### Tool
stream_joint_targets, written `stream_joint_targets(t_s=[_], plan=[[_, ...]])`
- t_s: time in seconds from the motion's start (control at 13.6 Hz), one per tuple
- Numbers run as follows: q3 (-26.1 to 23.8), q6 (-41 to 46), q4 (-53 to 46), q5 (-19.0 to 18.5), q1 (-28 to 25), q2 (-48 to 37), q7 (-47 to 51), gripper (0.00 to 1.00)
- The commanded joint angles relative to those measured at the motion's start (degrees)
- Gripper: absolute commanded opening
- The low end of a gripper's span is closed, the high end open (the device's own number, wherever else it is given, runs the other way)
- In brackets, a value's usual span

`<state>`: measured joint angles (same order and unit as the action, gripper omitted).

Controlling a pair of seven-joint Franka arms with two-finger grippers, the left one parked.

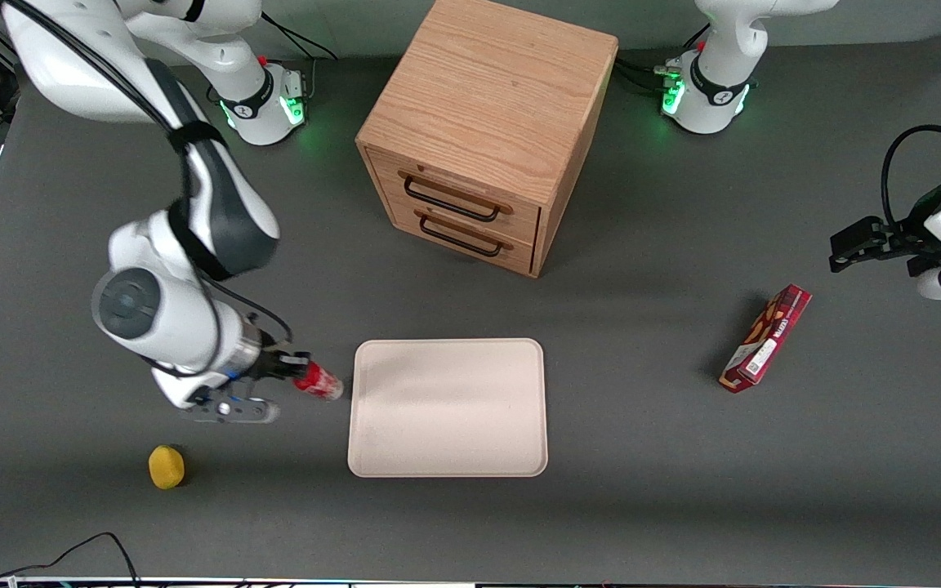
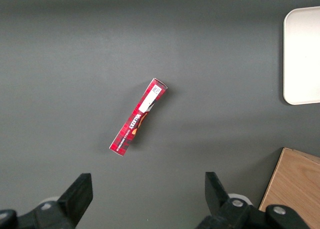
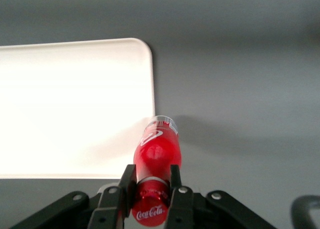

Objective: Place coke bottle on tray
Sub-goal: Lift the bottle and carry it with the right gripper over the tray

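My right gripper (image 1: 295, 372) is shut on the coke bottle (image 1: 319, 381), a small slim red bottle, and holds it by the neck just below its red cap. The bottle points toward the tray (image 1: 448, 407), a large cream rectangle with rounded corners, and its clear base is beside the tray's edge on the working arm's side. In the right wrist view the gripper (image 3: 151, 181) clamps the bottle (image 3: 157, 151) with both fingers against its neck, and the tray (image 3: 75, 109) lies past the bottle's base. A corner of the tray also shows in the left wrist view (image 2: 302, 54).
A wooden two-drawer cabinet (image 1: 487, 131) stands farther from the front camera than the tray. A yellow lemon-like object (image 1: 166, 466) lies nearer the camera than the gripper. A flat red snack box (image 1: 766, 337) lies toward the parked arm's end; it also shows in the left wrist view (image 2: 138, 116).
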<state>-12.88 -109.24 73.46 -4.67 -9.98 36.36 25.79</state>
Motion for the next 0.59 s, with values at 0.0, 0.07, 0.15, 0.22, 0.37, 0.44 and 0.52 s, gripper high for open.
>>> stream_joint_targets(t_s=[0.0, 0.07, 0.15, 0.22, 0.37, 0.44, 0.52], plan=[[5.1, 6.1, -14.9, -1.1, -6.7, 7.1, 3.1, 0.0], [6.8, 5.4, -15.6, -1.0, -8.2, 8.3, 3.1, 0.0], [7.5, 4.7, -17.1, -1.0, -8.9, 9.3, 3.1, 0.0], [7.7, 4.5, -18.8, -1.0, -8.9, 10.7, 3.5, 0.0], [7.6, 2.8, -20.2, -1.0, -9.0, 12.2, 3.6, 0.0], [7.6, 1.8, -20.2, -1.0, -9.1, 12.5, 3.6, 0.0], [7.7, 1.0, -20.3, -1.0, -9.8, 12.9, 3.6, 0.0]])
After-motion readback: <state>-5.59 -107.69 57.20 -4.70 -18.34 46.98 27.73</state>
